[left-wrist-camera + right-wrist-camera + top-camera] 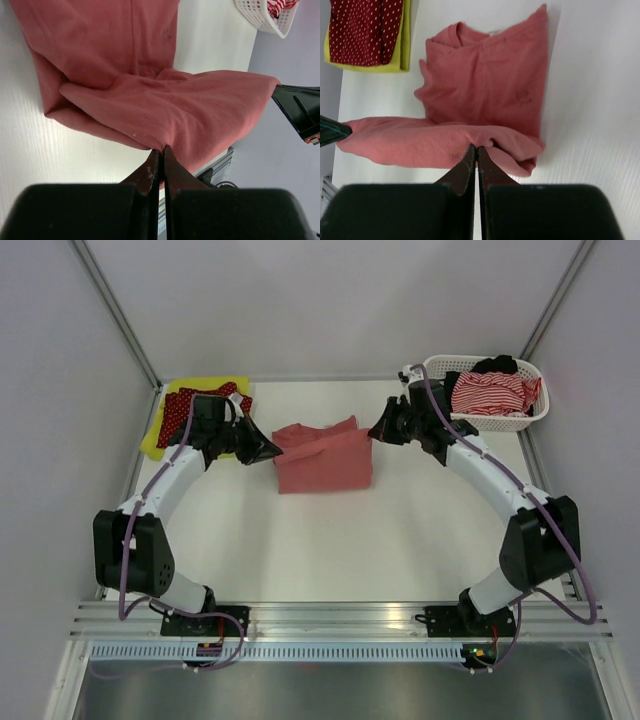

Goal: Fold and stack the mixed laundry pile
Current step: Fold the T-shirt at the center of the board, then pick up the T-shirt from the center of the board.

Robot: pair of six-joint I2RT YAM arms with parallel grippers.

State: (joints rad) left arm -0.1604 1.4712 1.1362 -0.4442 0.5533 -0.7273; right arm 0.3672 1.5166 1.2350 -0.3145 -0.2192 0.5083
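Step in hand looks like a fold of the salmon-pink polo shirt (325,460). It lies mid-surface (330,550), between the two claws.

Left claw (161,156) is pinched together on one end of a raised band of the shirt. Right claw (475,154) is pinched together on the other end. The rest of the shirt lies flat ahead of both.

To do it well, my read:
- move both claws at equal height and pace
- keep the band taut between them
- carry it over the flat part, lay edge on edge, then let go
- an uneven pull will skew the fold

Folded stack sits beside the left claw, on the side away from the shirt: dark red white-dotted cloth (362,30) on the yellow-green one (404,45). White basket (500,423) behind the right claw holds the red-white striped piece (490,392) and black piece (497,365).

Can't tell:
- how deep the cloth sits between the fingers
- which shirt edge is held
- anything lower in the basket
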